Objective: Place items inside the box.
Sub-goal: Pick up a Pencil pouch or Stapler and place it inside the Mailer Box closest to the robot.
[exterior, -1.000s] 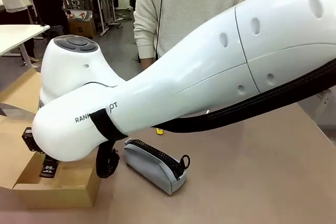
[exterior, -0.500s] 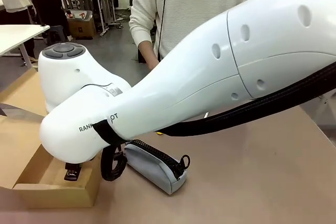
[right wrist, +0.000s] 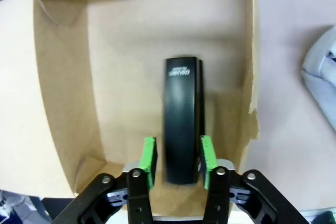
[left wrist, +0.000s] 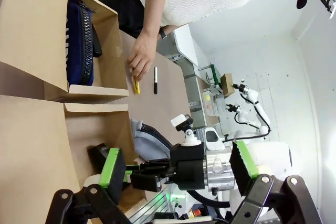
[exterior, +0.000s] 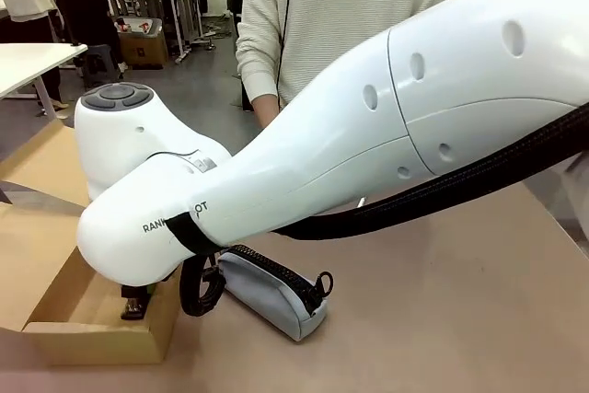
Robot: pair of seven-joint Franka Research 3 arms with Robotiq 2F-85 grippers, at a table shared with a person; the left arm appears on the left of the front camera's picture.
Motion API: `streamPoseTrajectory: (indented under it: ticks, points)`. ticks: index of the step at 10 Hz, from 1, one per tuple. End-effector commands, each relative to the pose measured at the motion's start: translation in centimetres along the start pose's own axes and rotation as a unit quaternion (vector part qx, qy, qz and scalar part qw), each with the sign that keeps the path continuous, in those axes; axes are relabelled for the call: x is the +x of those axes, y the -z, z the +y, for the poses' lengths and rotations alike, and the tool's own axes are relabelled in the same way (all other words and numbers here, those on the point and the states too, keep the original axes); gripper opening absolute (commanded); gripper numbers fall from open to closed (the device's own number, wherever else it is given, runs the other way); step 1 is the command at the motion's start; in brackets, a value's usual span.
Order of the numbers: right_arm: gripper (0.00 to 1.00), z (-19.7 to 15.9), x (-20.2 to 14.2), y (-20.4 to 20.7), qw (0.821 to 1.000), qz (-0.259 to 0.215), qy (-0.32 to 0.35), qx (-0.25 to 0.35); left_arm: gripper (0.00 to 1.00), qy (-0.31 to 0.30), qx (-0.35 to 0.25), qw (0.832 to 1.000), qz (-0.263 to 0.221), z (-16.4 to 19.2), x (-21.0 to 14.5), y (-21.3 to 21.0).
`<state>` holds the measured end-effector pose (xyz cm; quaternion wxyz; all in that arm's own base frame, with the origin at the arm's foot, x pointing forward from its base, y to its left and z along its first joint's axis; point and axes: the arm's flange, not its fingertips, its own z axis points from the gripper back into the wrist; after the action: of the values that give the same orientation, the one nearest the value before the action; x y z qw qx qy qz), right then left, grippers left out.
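Right pincer [right wrist: 178, 161], lower centre, wide about black stapler [right wrist: 181, 103] in box [right wrist: 63, 87] — slack, not clamped — a lift now should leave it there.

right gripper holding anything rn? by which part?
Likely nothing. The right gripper straddles the stapler's near end in the box, but a gap shows beside one pad; the stapler seems to lie on the box floor. Left gripper is open, empty.

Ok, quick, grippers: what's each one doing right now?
Left gripper: open, empty.
Right gripper: open, astride the black stapler lying in the box, with a small gap showing on one side.
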<state>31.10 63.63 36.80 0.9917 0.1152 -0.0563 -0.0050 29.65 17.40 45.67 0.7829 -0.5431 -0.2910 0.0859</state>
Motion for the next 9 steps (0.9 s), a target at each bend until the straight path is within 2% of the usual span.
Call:
streamPoseTrajectory:
  ticks: [1, 7, 8, 9]
  points:
    - [1.0, 0.0, 0.0, -0.6, 1.0, -0.027, 0.007, 0.006, 1.0, 0.014, -0.007, 1.0, -0.001, 0.0, -0.1, -0.2]
    - [1.0, -0.2, 0.0, -1.8, 0.999, -0.022, 0.007, 0.039, 1.0, 0.014, -0.007, 1.0, -0.001, 0.0, -0.1, -0.2]
    - [1.0, -1.1, -0.1, -3.5, 0.998, -0.006, 0.0, 0.065, 1.0, 0.014, -0.007, 1.0, -0.001, 0.0, -0.1, -0.2]
    - [1.0, -3.5, -0.4, -6.6, 0.996, 0.014, -0.014, 0.084, 1.0, 0.014, -0.007, 1.0, -0.001, 0.0, -0.1, -0.2]
